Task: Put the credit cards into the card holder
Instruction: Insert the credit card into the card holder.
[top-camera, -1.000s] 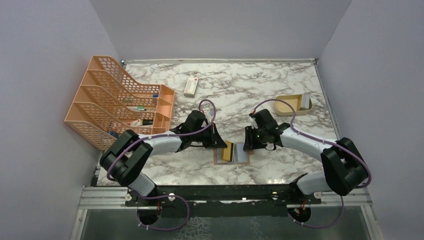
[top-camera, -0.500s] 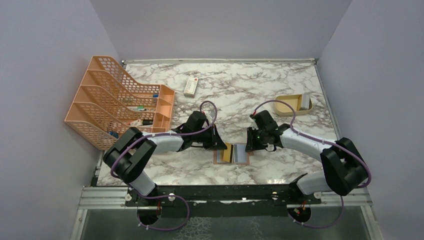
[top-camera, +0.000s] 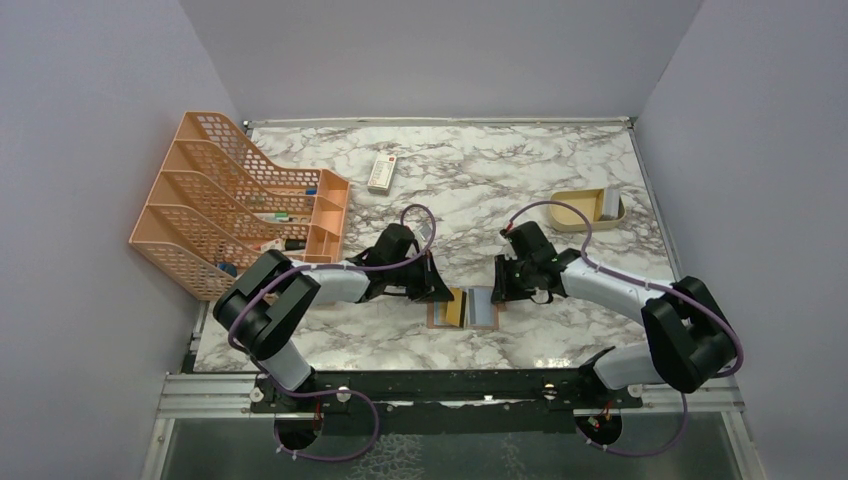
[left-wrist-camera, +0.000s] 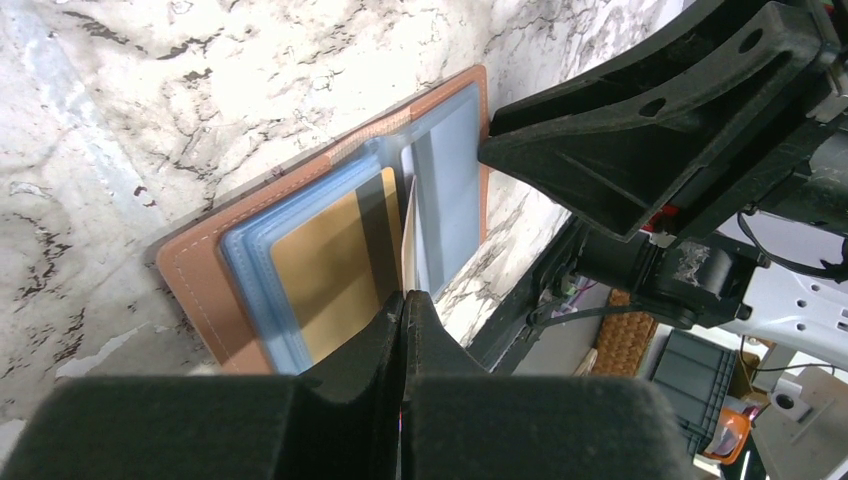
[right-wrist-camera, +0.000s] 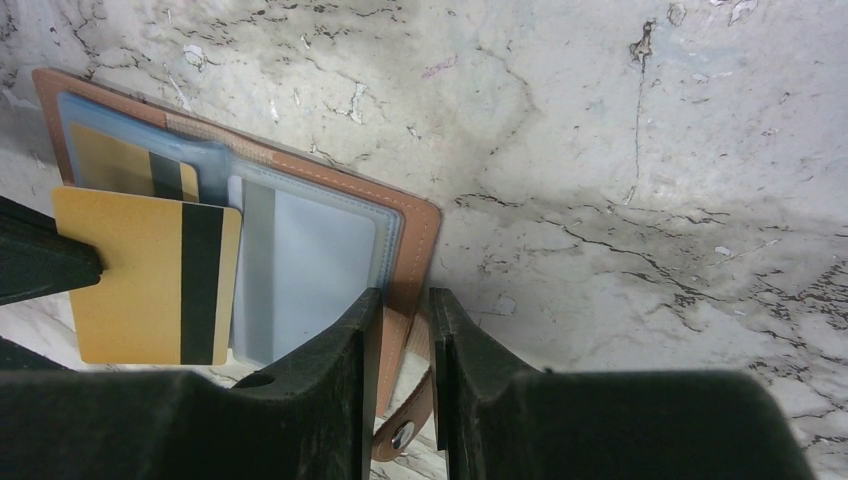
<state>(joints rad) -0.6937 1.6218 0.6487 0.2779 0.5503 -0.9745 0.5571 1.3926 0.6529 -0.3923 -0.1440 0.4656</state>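
Note:
The brown card holder (top-camera: 482, 322) (right-wrist-camera: 417, 228) lies open on the marble between my two grippers. Its left page holds a gold card (right-wrist-camera: 103, 160) (left-wrist-camera: 318, 272), and its right page has a pale clear sleeve (right-wrist-camera: 310, 262). My left gripper (top-camera: 443, 292) (left-wrist-camera: 404, 296) is shut on a second gold credit card with a black stripe (right-wrist-camera: 140, 276). That card hangs over the left page and shows edge-on (left-wrist-camera: 407, 235) in the left wrist view. My right gripper (top-camera: 497, 293) (right-wrist-camera: 404, 300) stands narrowly open, straddling the holder's right edge and clasp tab (right-wrist-camera: 405, 430).
An orange mesh file rack (top-camera: 230, 200) stands at the left. A white remote-like item (top-camera: 382, 172) lies at the back. A tan shallow tray (top-camera: 572, 215) with a grey item (top-camera: 608, 203) sits at the back right.
My right gripper's jaws have drawn closer together around the holder's edge. The left arm has shifted slightly; the gold card stays in its grip.

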